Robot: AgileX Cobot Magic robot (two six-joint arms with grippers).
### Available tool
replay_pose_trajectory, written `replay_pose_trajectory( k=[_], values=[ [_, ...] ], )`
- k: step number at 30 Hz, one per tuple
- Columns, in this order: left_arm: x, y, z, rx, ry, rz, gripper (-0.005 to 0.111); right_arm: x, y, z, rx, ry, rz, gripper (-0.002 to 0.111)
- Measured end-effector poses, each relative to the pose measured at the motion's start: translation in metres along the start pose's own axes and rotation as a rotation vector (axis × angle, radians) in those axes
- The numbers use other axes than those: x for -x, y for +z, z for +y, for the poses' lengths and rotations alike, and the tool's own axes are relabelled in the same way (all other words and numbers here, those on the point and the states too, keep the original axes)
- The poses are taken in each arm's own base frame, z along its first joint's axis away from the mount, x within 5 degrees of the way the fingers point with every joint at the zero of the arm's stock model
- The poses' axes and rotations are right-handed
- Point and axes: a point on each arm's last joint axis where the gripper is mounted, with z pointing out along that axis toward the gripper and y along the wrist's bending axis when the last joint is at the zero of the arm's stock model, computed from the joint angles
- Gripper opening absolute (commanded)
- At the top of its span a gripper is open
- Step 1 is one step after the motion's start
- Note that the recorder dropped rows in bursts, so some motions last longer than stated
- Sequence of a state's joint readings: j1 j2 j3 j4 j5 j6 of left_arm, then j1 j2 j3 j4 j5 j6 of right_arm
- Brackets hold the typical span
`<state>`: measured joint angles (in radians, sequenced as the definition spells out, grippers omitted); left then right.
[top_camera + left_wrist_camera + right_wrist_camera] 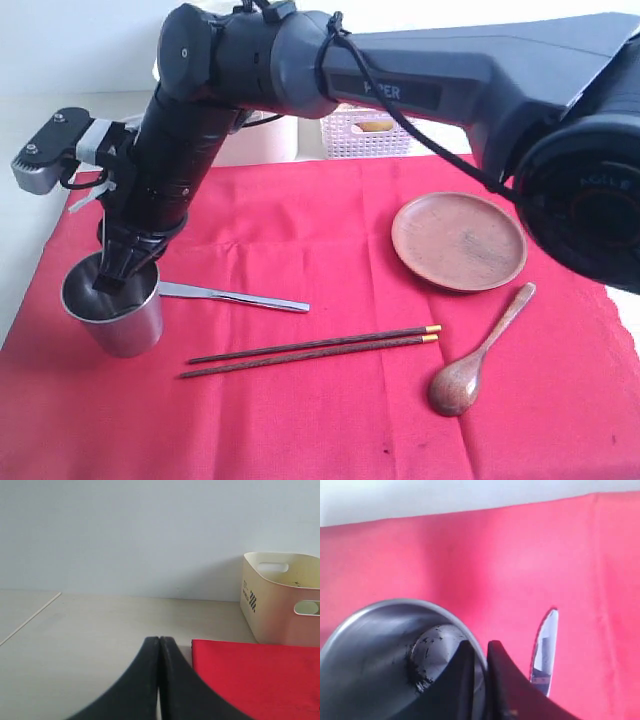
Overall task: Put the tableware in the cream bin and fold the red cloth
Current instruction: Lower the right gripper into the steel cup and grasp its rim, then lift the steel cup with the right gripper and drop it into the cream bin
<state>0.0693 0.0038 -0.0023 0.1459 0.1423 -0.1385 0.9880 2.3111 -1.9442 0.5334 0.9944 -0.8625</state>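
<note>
Right fingers (506, 685) straddle the rim of the upright round steel cup (125, 325), one inside, one outside, clamped on it. Left fingers (140, 685) are pressed together, empty.

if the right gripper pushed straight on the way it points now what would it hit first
Shut on the rim of the round steel cup, the right gripper points down into it. The held cup's bottom would probably meet the red cloth first, though depth is hard to judge.
</note>
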Motion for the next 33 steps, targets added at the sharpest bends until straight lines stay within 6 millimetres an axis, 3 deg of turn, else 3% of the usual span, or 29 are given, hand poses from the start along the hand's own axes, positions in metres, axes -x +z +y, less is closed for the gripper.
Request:
replay_pose_trajectory(
  k=[5,10,14,18,23,27,31,33],
  values=[
    [0.0,0.0,0.0,0.0,0.0,0.0,0.0,0.012,-0.032,0.002,-0.078,-0.045,-0.046,0.0],
    [0.0,0.0,0.0,0.0,0.0,0.0,0.0,0.021,-0.075,-0.017,-0.262,-0.054,-0.176,0.0],
    [0.0,0.0,0.0,0.0,0.0,0.0,0.0,0.017,-0.116,-0.061,-0.535,-0.01,-0.365,0.0],
    [0.0,0.0,0.0,0.0,0.0,0.0,0.0,0.007,-0.131,-0.099,-0.745,0.074,-0.515,0.0],
    [0.0,0.0,0.0,0.0,0.0,0.0,0.0,-0.011,-0.126,-0.134,-0.894,0.173,-0.631,0.0],
    [0.0,0.0,0.0,0.0,0.0,0.0,0.0,-0.027,-0.097,-0.152,-0.934,0.206,-0.629,0.0],
    [0.0,0.0,0.0,0.0,0.0,0.0,0.0,-0.036,-0.079,-0.161,-0.947,0.217,-0.615,0.001],
    [0.0,0.0,0.0,0.0,0.0,0.0,0.0,-0.039,-0.074,-0.163,-0.944,0.221,-0.607,0.009]
  ],
)
